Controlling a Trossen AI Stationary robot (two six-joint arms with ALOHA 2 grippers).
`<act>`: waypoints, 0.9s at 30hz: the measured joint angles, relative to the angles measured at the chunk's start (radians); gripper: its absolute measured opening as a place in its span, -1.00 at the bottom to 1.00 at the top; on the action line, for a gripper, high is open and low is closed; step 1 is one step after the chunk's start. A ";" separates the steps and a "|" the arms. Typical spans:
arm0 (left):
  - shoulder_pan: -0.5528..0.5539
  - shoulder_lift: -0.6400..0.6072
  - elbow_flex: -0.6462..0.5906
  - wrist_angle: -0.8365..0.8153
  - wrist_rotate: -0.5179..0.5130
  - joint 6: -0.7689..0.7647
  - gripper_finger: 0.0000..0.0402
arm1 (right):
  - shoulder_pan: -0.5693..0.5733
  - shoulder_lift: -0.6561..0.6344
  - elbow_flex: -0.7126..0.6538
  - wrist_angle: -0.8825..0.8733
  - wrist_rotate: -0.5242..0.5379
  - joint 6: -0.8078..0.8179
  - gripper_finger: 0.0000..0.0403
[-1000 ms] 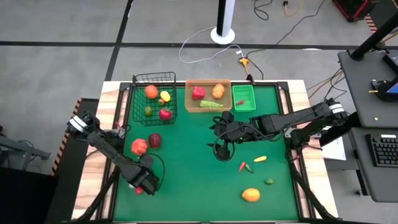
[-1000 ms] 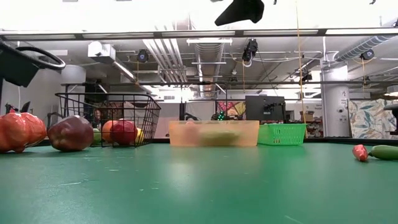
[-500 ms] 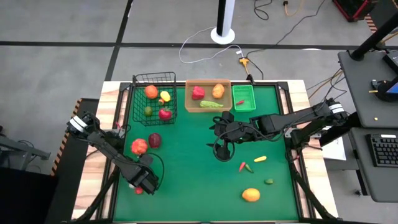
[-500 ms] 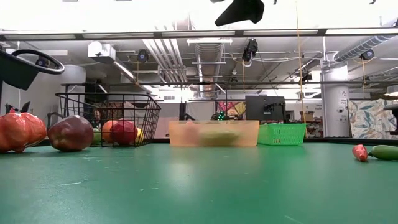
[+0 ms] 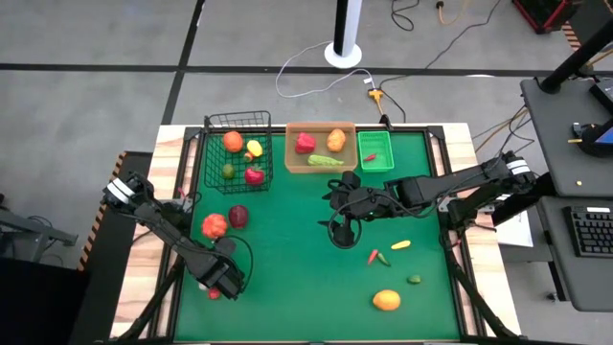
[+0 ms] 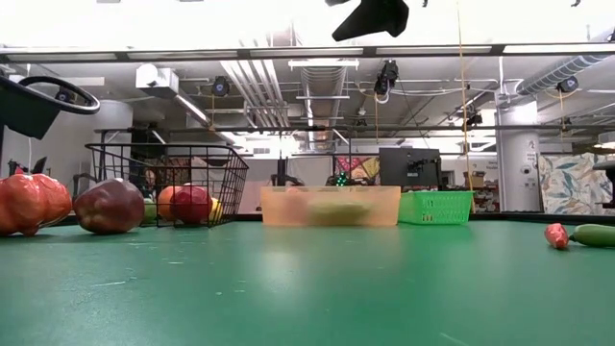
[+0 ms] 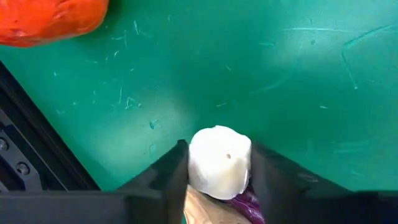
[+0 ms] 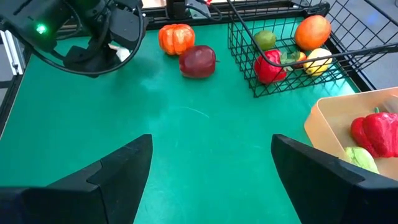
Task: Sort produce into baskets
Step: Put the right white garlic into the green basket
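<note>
High view looks straight down on the whole green table; low view sits at tabletop level facing the black wire basket at 11 o'clock; both wrist views look close along their own fingers, the right's sharing that basket.

my left gripper sits at the table's near left corner; my right gripper hangs mid-table. the wire basket, tray and bin line the far edge, left to right.
</note>
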 joint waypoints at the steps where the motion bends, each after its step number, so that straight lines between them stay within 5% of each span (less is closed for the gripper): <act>1: 0.000 0.000 0.000 -0.001 0.000 0.000 -0.42 | 0.000 0.000 0.000 0.000 0.000 0.000 0.58; 5: 0.000 0.000 0.002 -0.004 -0.010 0.002 -0.58 | 0.000 0.000 0.000 0.000 0.000 0.000 0.58; 13: 0.000 0.000 0.127 -0.057 -0.076 0.121 -0.54 | 0.010 0.000 0.000 -0.027 0.002 0.000 0.58; 20: 0.010 -0.005 0.329 -0.052 -0.328 0.332 -0.54 | 0.074 0.000 0.000 -0.030 0.069 -0.019 0.58; 27: 0.028 -0.008 0.500 0.038 -0.570 0.704 -0.54 | 0.156 0.000 -0.022 0.004 0.109 -0.045 0.58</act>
